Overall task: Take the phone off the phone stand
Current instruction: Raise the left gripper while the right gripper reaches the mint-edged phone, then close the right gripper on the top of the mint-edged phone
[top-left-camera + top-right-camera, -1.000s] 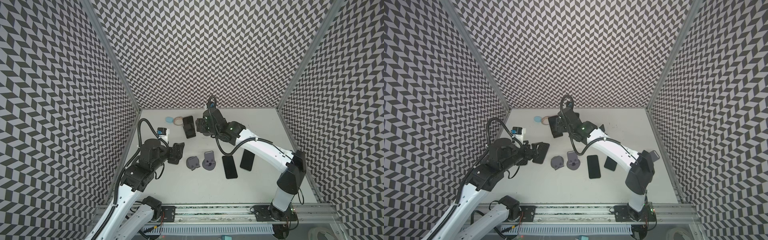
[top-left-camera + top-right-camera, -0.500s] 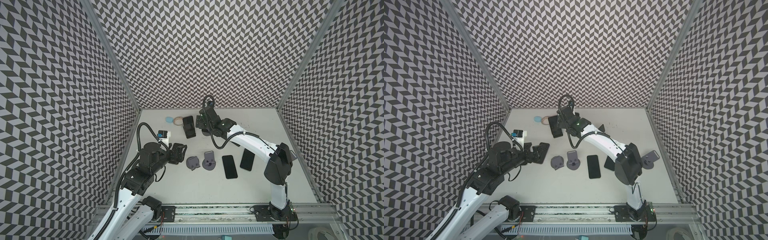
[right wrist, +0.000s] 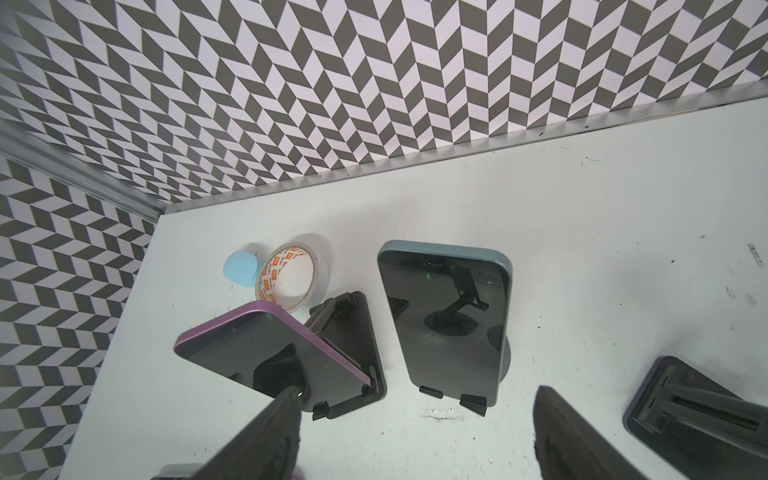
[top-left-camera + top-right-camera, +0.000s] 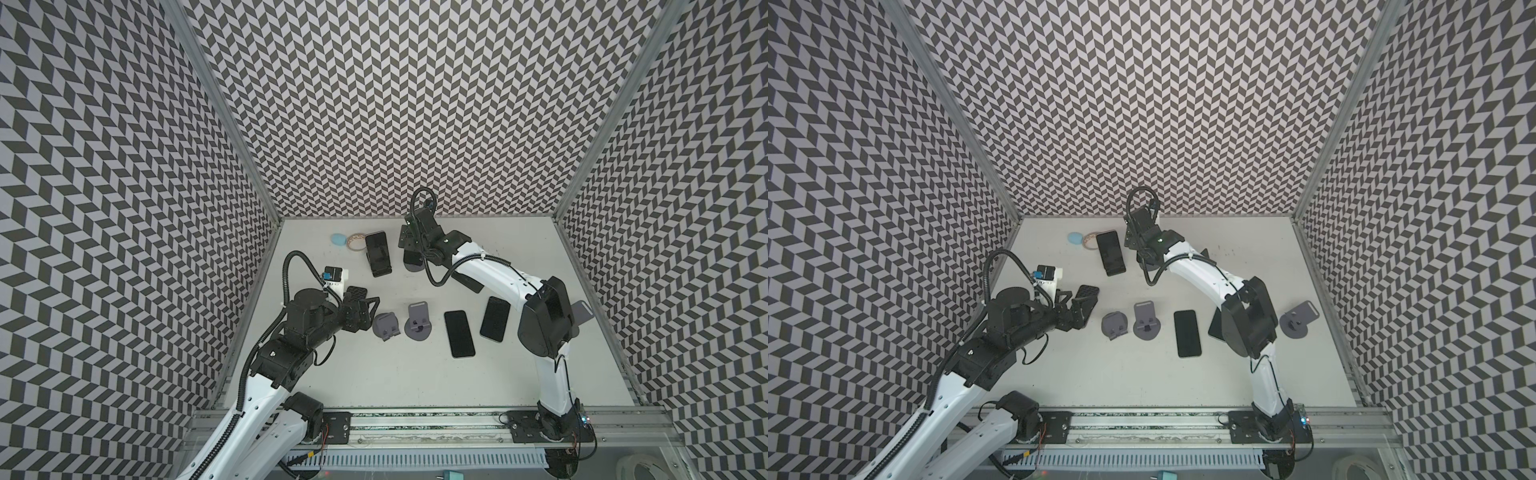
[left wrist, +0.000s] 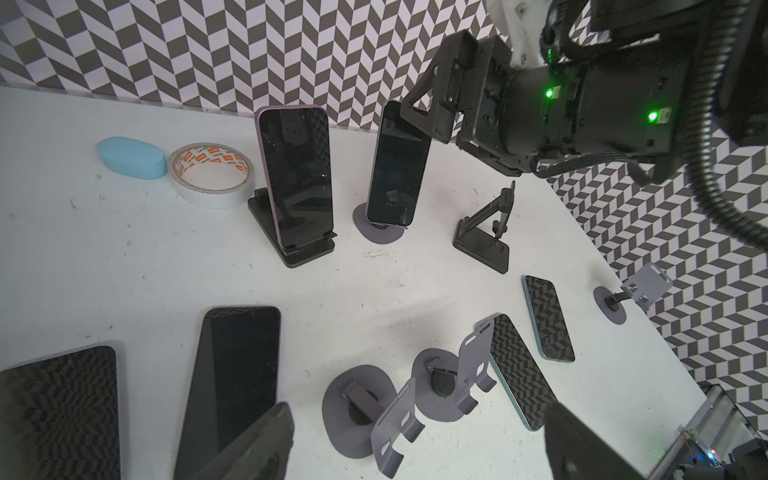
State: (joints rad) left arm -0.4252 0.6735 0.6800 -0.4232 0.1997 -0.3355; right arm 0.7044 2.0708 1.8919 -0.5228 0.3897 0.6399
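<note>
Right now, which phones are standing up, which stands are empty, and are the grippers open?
Purple phone: propped upright on the black stand.
Teal phone: propped upright on a round grey stand.
Flat phones: lying flat, off any stand.
Folding stand: empty.
Other grey stands: empty.
Left gripper: open, empty.
Right gripper: open, empty, near the teal phone's top.

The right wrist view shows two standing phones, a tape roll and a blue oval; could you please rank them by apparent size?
1. teal-edged phone and purple-edged phone: about alike, not ranked; the purple one is partly covered.
2. tape roll
3. blue oval
</note>
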